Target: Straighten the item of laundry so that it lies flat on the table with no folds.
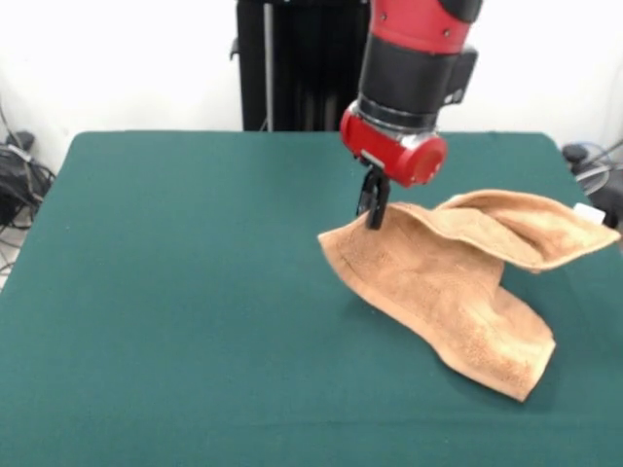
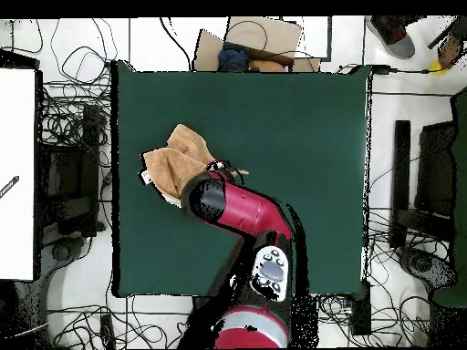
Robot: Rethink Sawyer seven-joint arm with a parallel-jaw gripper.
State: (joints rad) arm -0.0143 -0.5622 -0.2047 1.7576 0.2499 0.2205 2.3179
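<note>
The item of laundry (image 1: 458,282) is an orange-tan terry towel, rumpled and folded over itself on the right half of the dark green table (image 1: 175,292). A white tag (image 1: 588,211) shows at its far right end. My gripper (image 1: 373,216) hangs from the red and black arm and is shut on the towel's upper left edge, which is raised off the table. From overhead, the towel (image 2: 178,155) lies at the table's (image 2: 301,118) left side, with the arm covering part of it and the gripper hidden beneath.
Cables and black equipment (image 1: 15,180) sit off the table's left edge in the front view. More cables (image 1: 589,161) lie off the right edge. A cardboard box (image 2: 260,41) with clutter sits beyond the table's top edge overhead.
</note>
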